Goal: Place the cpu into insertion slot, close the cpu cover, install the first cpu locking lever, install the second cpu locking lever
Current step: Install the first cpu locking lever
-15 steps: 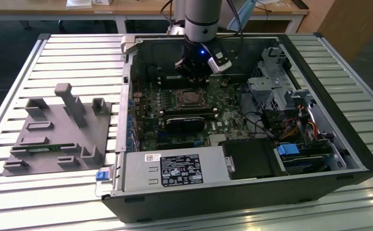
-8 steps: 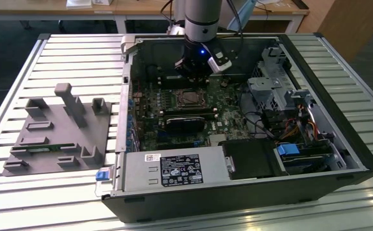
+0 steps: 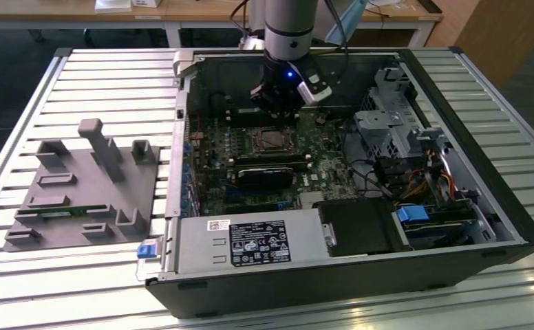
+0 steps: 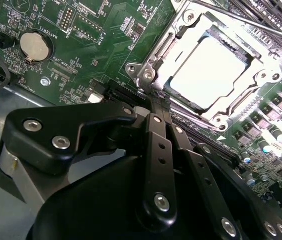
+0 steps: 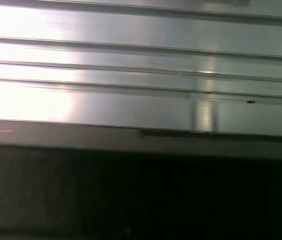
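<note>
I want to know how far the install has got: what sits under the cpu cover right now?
In the second wrist view, the cpu shows its bright metal top through the window of the closed cpu cover. The insertion slot beneath is hidden.

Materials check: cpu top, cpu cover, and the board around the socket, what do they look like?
cpu: flat metal top, dull silver, glaring under the light.
cpu cover: thin stamped metal frame, bright silver, with shiny edges and screw heads; probably steel.
board: green laminate circuit board, matte, with white print and a silvery coin cell.
</note>
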Robot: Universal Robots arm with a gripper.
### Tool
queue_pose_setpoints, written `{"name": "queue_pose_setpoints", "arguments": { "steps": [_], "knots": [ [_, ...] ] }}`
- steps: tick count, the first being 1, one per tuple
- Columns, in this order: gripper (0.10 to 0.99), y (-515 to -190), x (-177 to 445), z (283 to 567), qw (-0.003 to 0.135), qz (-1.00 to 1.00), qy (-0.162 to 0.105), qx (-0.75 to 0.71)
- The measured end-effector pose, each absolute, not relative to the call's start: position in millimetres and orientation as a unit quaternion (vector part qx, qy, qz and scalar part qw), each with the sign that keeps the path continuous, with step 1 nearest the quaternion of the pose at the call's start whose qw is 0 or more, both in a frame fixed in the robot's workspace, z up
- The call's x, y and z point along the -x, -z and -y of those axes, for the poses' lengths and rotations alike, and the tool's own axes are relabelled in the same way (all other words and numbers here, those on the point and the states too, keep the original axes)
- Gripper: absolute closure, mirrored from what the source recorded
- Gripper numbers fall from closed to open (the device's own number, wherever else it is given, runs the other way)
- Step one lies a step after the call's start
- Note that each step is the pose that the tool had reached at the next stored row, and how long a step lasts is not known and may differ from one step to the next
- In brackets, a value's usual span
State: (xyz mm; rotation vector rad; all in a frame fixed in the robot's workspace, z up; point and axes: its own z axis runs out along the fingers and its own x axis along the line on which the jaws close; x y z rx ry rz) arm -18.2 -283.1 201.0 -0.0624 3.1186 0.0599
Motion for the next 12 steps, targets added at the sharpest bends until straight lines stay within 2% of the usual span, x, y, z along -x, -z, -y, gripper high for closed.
{"name": "queue_pose_setpoints", "arguments": {
  "steps": [12],
  "knots": [
    [0.98, -197.2, 18.1, 281.7, 0.011, -1.0, -0.011, 0.02]
  ]
}}
